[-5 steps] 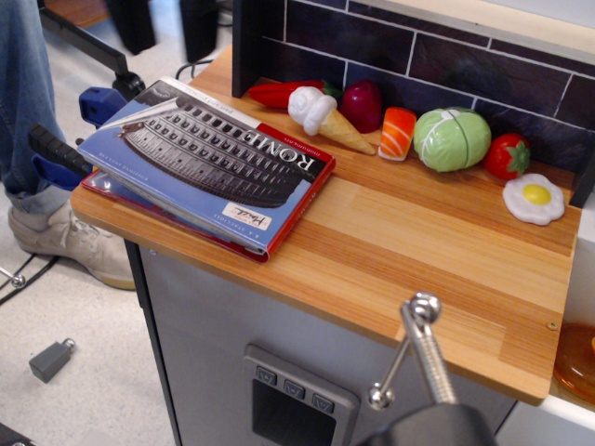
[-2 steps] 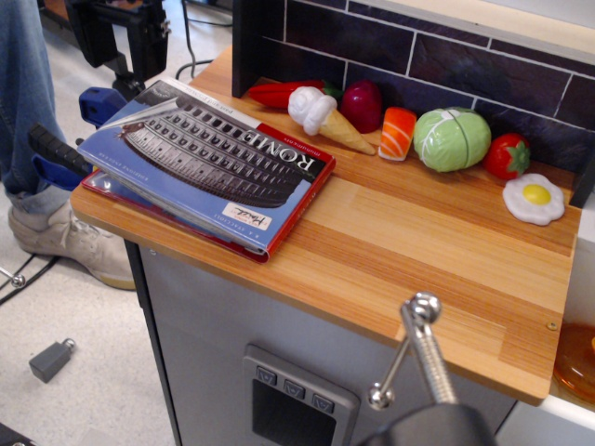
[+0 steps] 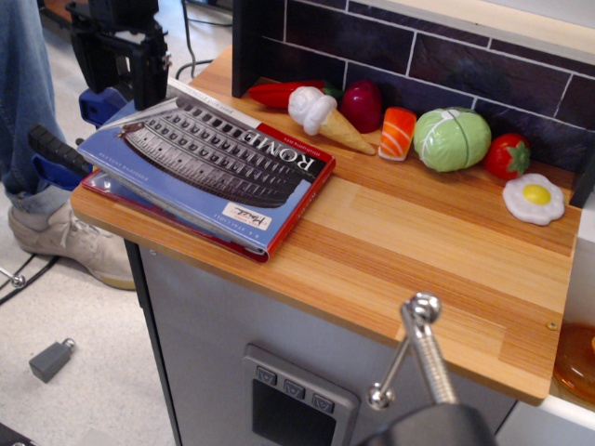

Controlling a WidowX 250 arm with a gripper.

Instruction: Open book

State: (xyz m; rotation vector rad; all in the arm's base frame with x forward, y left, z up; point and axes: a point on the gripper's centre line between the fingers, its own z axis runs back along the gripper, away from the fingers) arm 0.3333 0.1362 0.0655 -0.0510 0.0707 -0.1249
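The book (image 3: 204, 163) lies closed on the left end of the wooden counter (image 3: 418, 242). Its blue cover shows a grey Colosseum picture and the white title "ROME", with red edges underneath. The cover stands slightly lifted along the left side, showing pages beneath. My black gripper (image 3: 121, 79) hangs over the book's far left corner, just above it. Its two fingers (image 3: 149, 79) are apart and hold nothing. I cannot tell whether they touch the book.
Toy foods line the dark tile wall: red pepper (image 3: 279, 93), ice cream cone (image 3: 325, 116), red onion (image 3: 363, 104), salmon sushi (image 3: 398, 133), cabbage (image 3: 453, 139), tomato (image 3: 508, 156), fried egg (image 3: 534, 198). A metal handle (image 3: 418, 348) stands in front. A person's leg (image 3: 23, 93) and blue clamps (image 3: 56, 163) are at the left.
The gripper has come into view at the top left and moved down and slightly left toward the book's far left corner. The book has not moved.
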